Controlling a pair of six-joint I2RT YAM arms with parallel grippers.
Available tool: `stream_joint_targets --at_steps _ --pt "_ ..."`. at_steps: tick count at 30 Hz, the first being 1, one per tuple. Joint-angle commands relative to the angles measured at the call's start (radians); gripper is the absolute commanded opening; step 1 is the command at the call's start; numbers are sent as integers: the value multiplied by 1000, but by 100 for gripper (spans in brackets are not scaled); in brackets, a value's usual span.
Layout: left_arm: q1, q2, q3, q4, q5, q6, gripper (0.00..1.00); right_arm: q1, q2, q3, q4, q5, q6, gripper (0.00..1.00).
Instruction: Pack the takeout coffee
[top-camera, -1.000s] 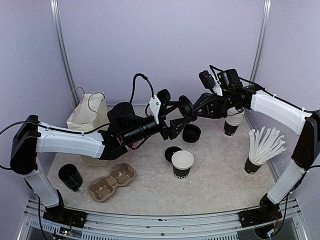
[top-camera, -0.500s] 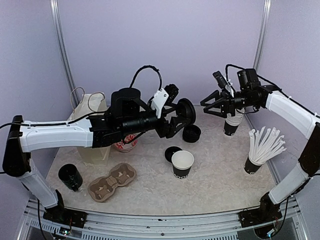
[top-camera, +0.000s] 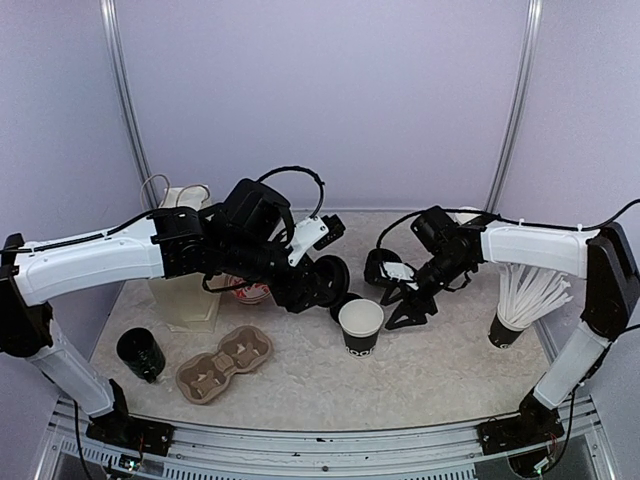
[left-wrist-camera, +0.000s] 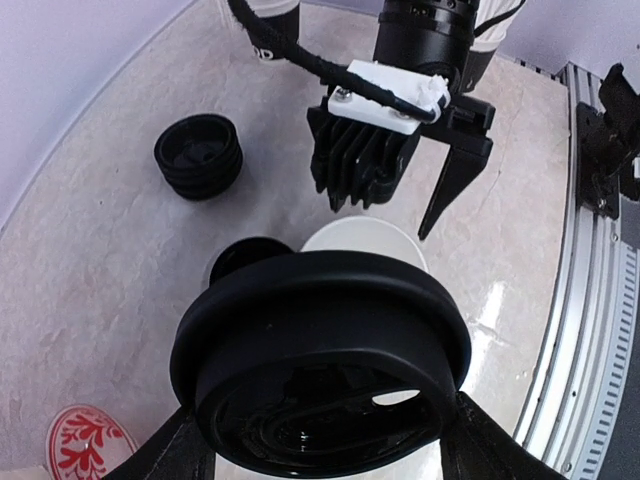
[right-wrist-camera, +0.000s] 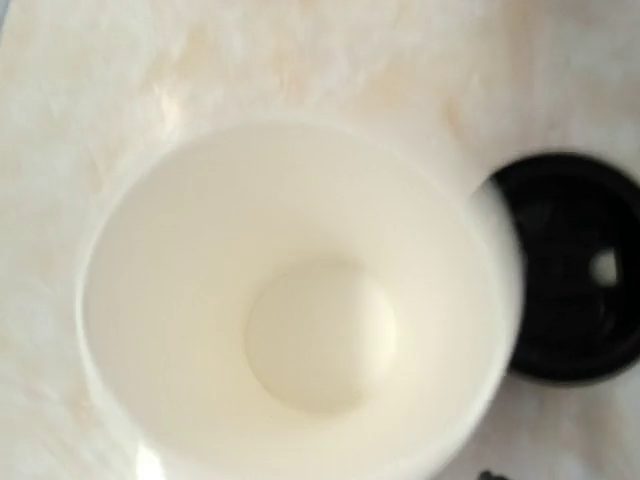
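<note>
Black lid (left-wrist-camera: 320, 370) sat clamped wide in L gripper (top-camera: 327, 281) mid-frame, prob. poised to cap the cup (top-camera: 360, 322) just lower-right, while R gripper (top-camera: 404, 306) hovered open & empty beside it.

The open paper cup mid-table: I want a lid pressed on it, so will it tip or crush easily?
Probably light: the paper cup looks empty, so a sideways nudge may slide or tip it. Its thin wall likely dents if squeezed, though the rim should stiffen the top.

Cup (left-wrist-camera: 365, 240) mostly behind the held lid (left-wrist-camera: 320, 340) in left wrist view; blurred, rim cropped in right.
</note>
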Motion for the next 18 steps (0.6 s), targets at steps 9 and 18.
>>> stream_joint_targets --at_steps 9,18 --pt "34 -106 -9 -213 -42 -3 64 37 63 -7 55 128 -51 65" --pt "36 -115 42 -324 -9 11 64 122 103 -35 113 17 -24 61"
